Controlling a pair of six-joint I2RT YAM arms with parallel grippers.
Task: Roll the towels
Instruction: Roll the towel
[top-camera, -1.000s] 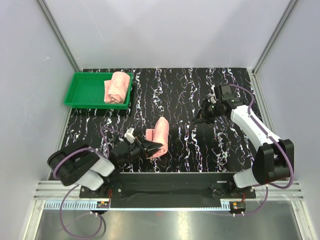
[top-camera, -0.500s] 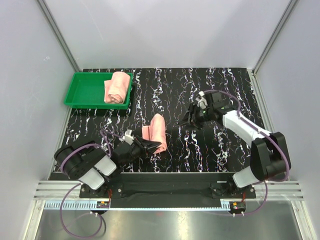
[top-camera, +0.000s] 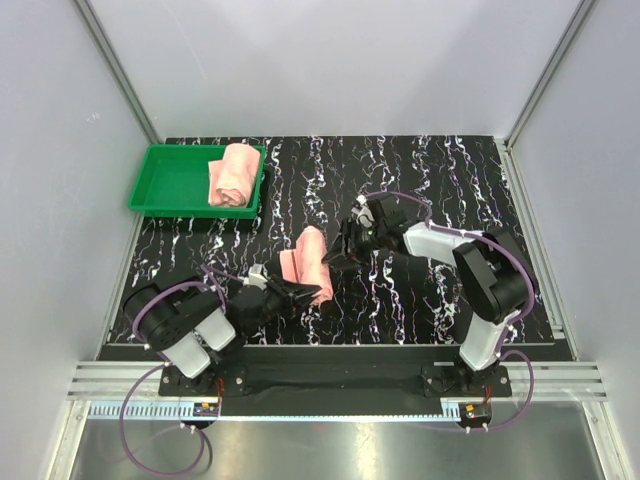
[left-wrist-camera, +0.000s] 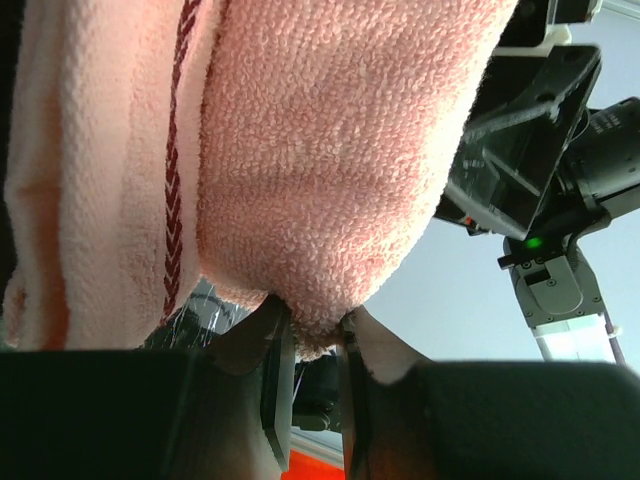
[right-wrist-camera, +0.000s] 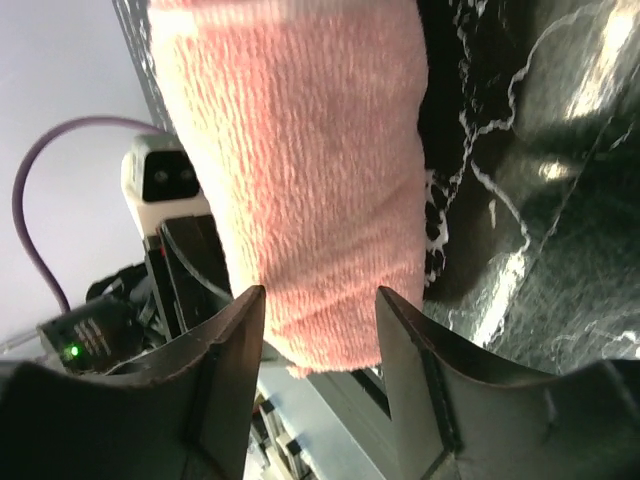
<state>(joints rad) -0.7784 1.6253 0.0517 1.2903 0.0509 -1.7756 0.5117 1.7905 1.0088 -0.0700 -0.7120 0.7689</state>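
Note:
One salmon-pink towel lies rolled in the green tray at the back left. A second towel is bunched lengthwise at mid-table, its near end raised. My left gripper is shut on that near end; in the left wrist view the jaws pinch a fold of the terry cloth. My right gripper is open at the towel's right side. In the right wrist view its gripper has one finger on each side of the towel's end.
The black marbled table runs to grey walls at the back and sides. Both arm bases stand at the near edge. My right arm stretches leftward across the table's right half.
My right arm swung left from the table's right side to the towel, and its jaws opened. My left gripper kept its grip and lowered the towel's end slightly.

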